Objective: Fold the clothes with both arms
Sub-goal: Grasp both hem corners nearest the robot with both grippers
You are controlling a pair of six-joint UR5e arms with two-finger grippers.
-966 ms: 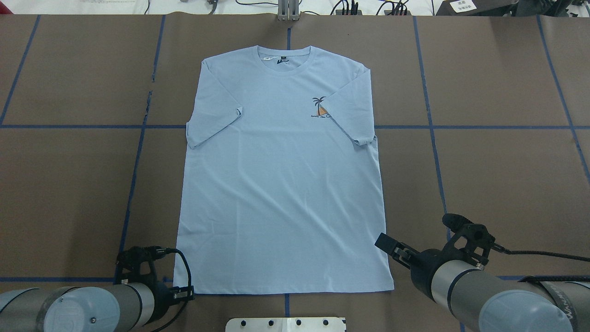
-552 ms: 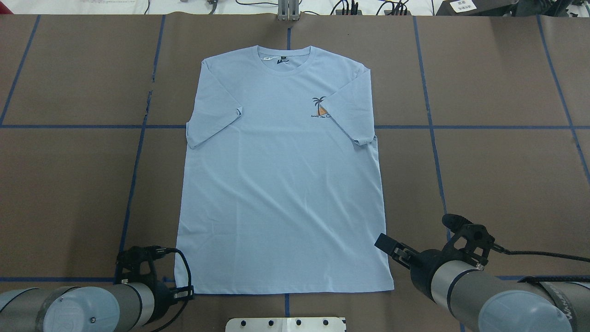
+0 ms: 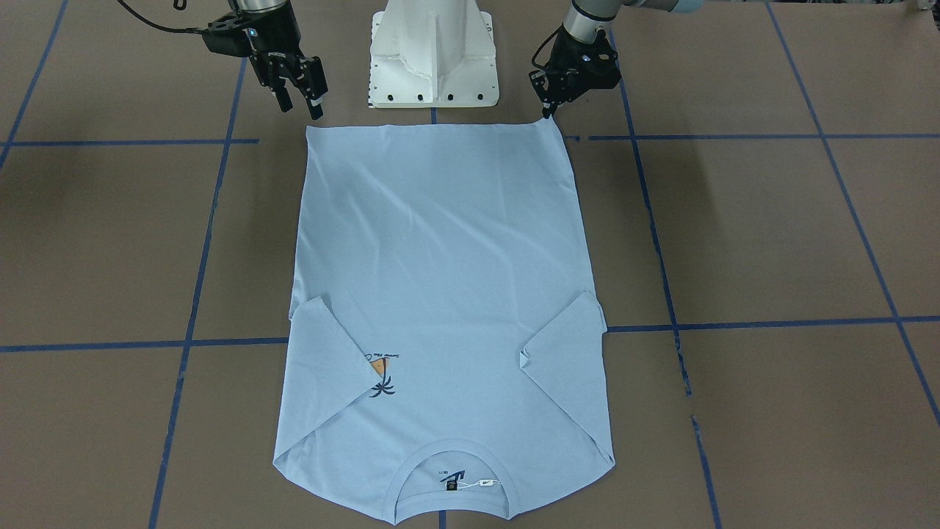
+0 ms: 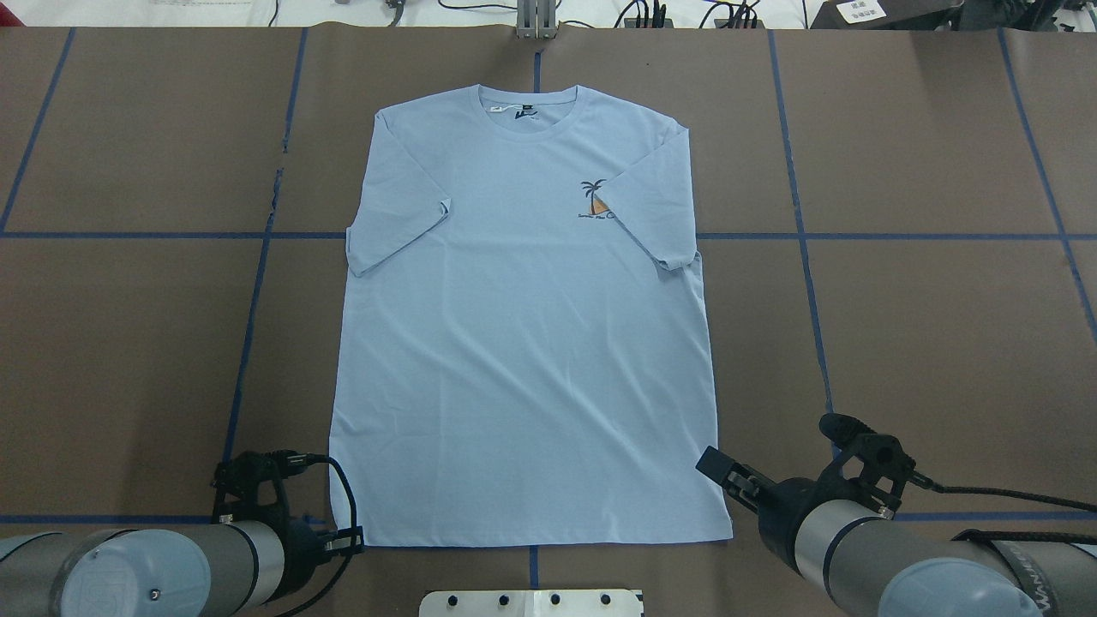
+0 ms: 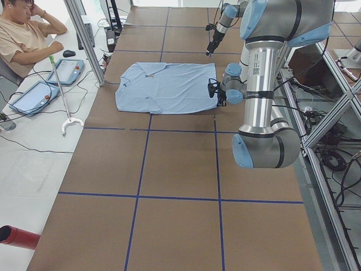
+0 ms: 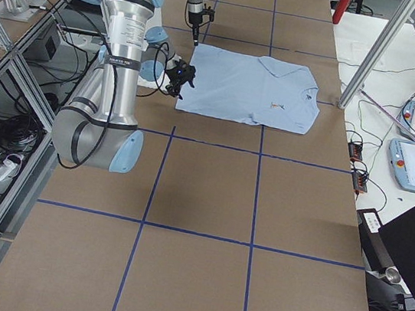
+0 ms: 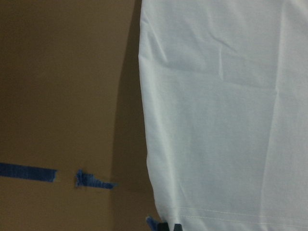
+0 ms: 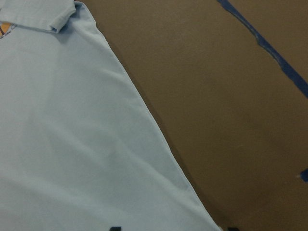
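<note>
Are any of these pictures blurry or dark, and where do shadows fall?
Left wrist view: soft and dim, with a dark shadow on the table along the shirt. Right wrist view: slightly soft, with a thin shadow along the shirt's edge. Overhead and front views: sharp, evenly lit, no glare.

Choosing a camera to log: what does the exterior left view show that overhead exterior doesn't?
Only exterior left: a seated person in a tan shirt and a thin pole with a white claw end. Only overhead exterior: the dark-and-orange palm print on the chest. Both: the light blue short-sleeved T-shirt lying flat on the brown table.
</note>
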